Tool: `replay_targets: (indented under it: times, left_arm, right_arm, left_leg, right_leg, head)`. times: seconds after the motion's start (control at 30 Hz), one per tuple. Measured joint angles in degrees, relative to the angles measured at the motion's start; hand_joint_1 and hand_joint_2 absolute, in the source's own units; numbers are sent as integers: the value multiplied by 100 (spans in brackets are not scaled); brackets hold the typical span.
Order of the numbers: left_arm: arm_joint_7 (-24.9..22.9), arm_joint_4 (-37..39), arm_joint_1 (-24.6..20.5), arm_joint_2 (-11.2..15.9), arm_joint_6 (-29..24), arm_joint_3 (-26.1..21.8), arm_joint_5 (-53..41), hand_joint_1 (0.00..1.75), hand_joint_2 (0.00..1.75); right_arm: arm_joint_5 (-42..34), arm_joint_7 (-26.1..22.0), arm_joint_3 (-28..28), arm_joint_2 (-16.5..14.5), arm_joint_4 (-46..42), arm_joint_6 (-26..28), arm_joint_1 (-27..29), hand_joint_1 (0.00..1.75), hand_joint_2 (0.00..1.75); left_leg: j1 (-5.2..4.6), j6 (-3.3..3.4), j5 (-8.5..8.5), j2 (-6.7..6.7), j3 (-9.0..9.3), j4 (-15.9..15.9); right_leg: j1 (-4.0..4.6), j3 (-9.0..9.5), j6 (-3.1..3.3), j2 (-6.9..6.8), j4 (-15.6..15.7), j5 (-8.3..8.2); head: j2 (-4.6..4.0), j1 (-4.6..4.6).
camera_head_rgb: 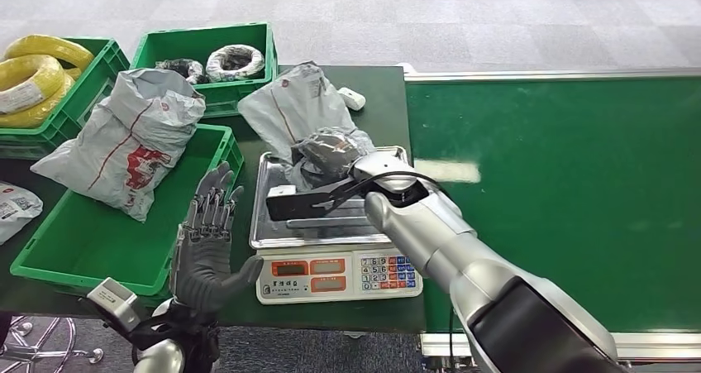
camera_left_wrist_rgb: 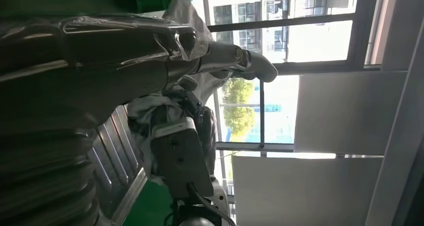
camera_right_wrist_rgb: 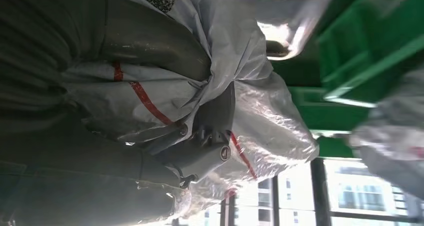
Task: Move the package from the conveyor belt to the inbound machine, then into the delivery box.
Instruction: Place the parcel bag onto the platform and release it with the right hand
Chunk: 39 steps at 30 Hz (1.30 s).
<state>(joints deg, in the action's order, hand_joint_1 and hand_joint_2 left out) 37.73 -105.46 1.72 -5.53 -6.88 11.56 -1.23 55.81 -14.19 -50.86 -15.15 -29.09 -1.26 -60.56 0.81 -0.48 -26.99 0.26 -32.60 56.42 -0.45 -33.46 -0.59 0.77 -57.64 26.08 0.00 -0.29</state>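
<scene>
Centrally, the right hand [camera_head_rgb: 331, 160] grips one crumpled grey plastic package [camera_head_rgb: 293, 108] over the steel-trayed scale [camera_head_rgb: 277, 232]; the left hand [camera_head_rgb: 207, 232], lower left, spreads empty beside one green crate [camera_head_rgb: 74, 241].

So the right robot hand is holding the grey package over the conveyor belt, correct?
Not quite. The right robot hand is holding the grey package over the tray of the scale, not the conveyor belt, as the head view shows.

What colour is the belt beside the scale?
Green; the belt shows best in the head view.
</scene>
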Motion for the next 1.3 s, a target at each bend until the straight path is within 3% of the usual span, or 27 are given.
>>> replay_targets:
  times: [0.1, 0.17, 0.23, 0.3, 0.87, 1.13, 1.3]
  left_arm:
    - [-29, 37, -39, -47, 122, 8, -30, 0, 175]
    - [-44, 77, -92, -74, 174, 20, -34, 0, 175]
    - [-54, 134, -151, -93, 205, 44, -36, 0, 175]
    - [-52, 205, -196, -98, 219, 79, -32, 0, 175]
    - [142, 642, -284, -49, 95, 211, 91, 0, 175]
    - [77, 549, -278, -106, 121, 145, -43, 0, 175]
    - [185, 522, -192, -95, 36, 107, -37, 0, 175]
  right_arm:
    - [-72, -57, -114, -245, 38, -8, 86, 168, 175]
    - [-118, -59, -164, -327, 65, -1, 156, 100, 175]
    - [-168, -80, -188, -378, 107, 29, 214, 23, 175]
    - [-192, -105, -198, -399, 161, 86, 259, 3, 175]
    - [-10, 204, 263, -28, 280, 1003, 344, 0, 175]
    - [-333, -148, 1431, 344, -968, 813, 308, 0, 175]
    - [-1374, -608, 2463, 648, -2514, 482, 367, 0, 175]
  left_leg:
    - [-2, 0, 0, -3, -3, 0]
    - [-3, 0, 0, -3, -3, 1]
    - [-4, 0, 0, -4, -3, 1]
    - [-4, 0, 0, -8, -3, 2]
    - [-4, 0, 0, -14, -4, 2]
    - [-4, 1, 0, -17, -5, 3]
    - [-4, 1, 0, -23, -8, 4]
  right_leg:
    - [-2, 0, 0, -3, 1, 1]
    - [-4, 0, 0, -3, 1, 0]
    - [-5, 0, 0, -3, 1, -1]
    - [-5, 0, -1, -3, 1, -2]
    - [-5, -1, -1, -4, 1, -2]
    - [-5, -2, -1, -5, 1, -3]
    - [-5, -4, -1, -10, 2, -3]
  head:
    - [0, 1]
    - [0, 1]
    - [0, 1]
    - [0, 1]
    - [0, 1]
    - [0, -1]
    - [0, 0]
